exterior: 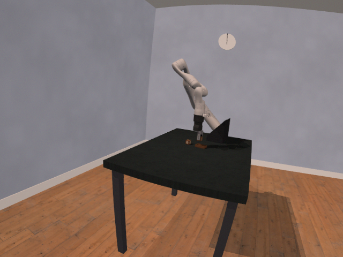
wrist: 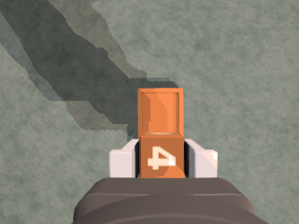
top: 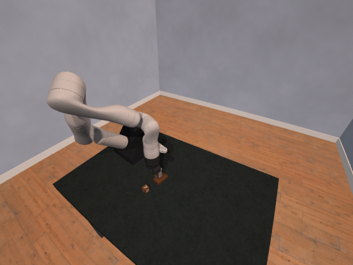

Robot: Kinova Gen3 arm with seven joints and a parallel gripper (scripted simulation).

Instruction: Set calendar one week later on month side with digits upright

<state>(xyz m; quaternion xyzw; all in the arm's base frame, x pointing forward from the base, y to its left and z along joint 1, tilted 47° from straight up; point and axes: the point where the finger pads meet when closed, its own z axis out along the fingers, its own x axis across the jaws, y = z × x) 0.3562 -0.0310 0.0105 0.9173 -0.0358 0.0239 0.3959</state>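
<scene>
My gripper (top: pixel 158 174) (exterior: pixel 200 137) (wrist: pixel 161 152) is shut on a brown cube (exterior: pixel 201 137) (wrist: pixel 161 142), one finger on each side. The cube's face toward the wrist camera shows a white 4, turned sideways in that view. The exterior view shows gripper and cube a little above the tray (top: pixel 164 179) (exterior: pixel 200 146) (wrist: pixel 159 109). The tray lies flat; its visible part is empty, the rest hidden under the held cube. The month's name cannot be read. A second cube (top: pixel 145 188) (exterior: pixel 188 142) lies on the table beside the tray, showing a 7 in the top view and a 0 in the exterior view.
A dark wedge-shaped block (top: pixel 129 150) (exterior: pixel 220 134) stands near the arm's base, behind the tray. The arm's shadow falls across the table beside the tray. The near table edge (exterior: pixel 171 183) is far from the tray.
</scene>
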